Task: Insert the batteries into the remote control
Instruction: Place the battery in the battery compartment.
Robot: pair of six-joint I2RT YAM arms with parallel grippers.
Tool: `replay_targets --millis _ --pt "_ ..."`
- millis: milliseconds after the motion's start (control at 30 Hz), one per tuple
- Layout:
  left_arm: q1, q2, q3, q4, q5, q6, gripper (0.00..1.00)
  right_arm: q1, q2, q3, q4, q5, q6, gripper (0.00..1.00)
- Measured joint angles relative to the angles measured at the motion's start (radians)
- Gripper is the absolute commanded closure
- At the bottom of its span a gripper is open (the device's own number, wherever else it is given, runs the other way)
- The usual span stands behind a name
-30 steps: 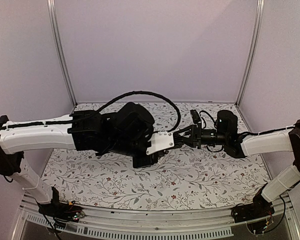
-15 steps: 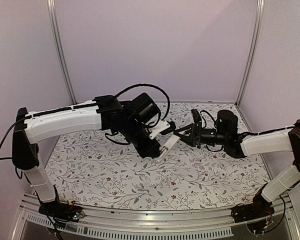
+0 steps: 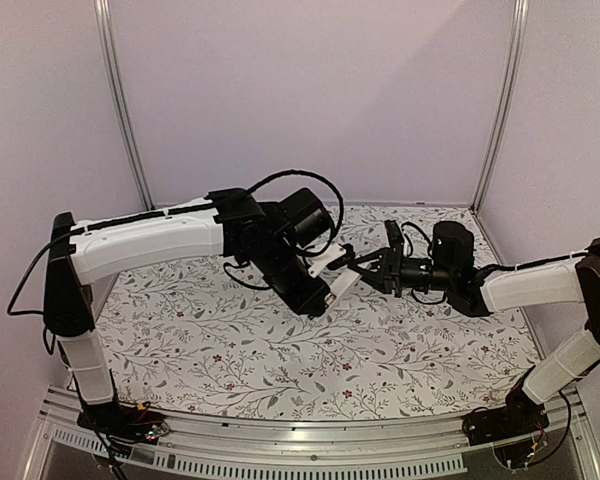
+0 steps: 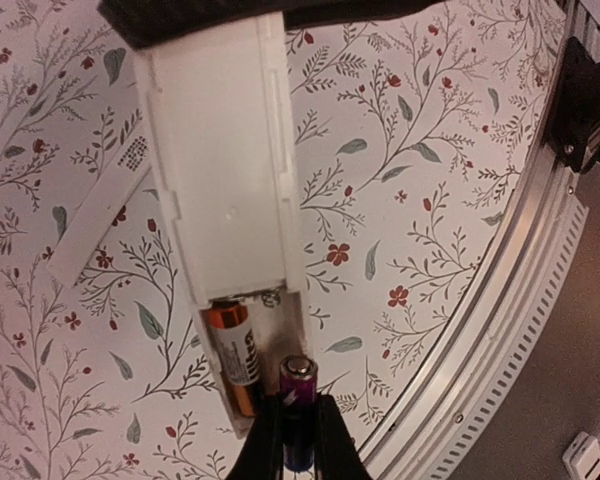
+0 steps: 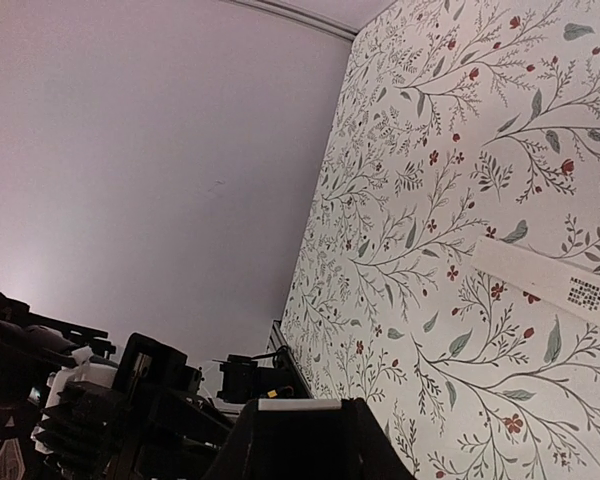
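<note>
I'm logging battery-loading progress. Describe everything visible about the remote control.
The remote control is a slim white plastic bar held above the floral table, one end clamped in the right gripper. Its cover is off: the open compartment holds a copper battery in one slot; the left gripper holds a purple battery at the other.

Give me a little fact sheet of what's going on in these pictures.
Right gripper: shut on the remote control, held above the table
Left gripper: pinching the dark battery at the open compartment
Gold battery: lying in the compartment
Cover: flat on the table, apart from the remote control
</note>
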Motion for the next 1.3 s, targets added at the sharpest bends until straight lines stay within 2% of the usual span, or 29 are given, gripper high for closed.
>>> replay_targets --millis 567,1033,1300 --pt "0.011 0.065 0.085 -0.048 -0.053 -0.034 1.0 0.0 0.006 0.0 -0.002 0.037 0.0 1.0" --pt "0.01 0.106 0.127 -0.069 -0.071 -0.037 0.87 0.0 0.016 -0.004 -0.007 0.051 0.01 1.0" --pt "0.011 0.108 0.134 -0.075 -0.086 -0.037 0.85 0.0 0.018 -0.008 -0.007 0.052 0.026 1.0"
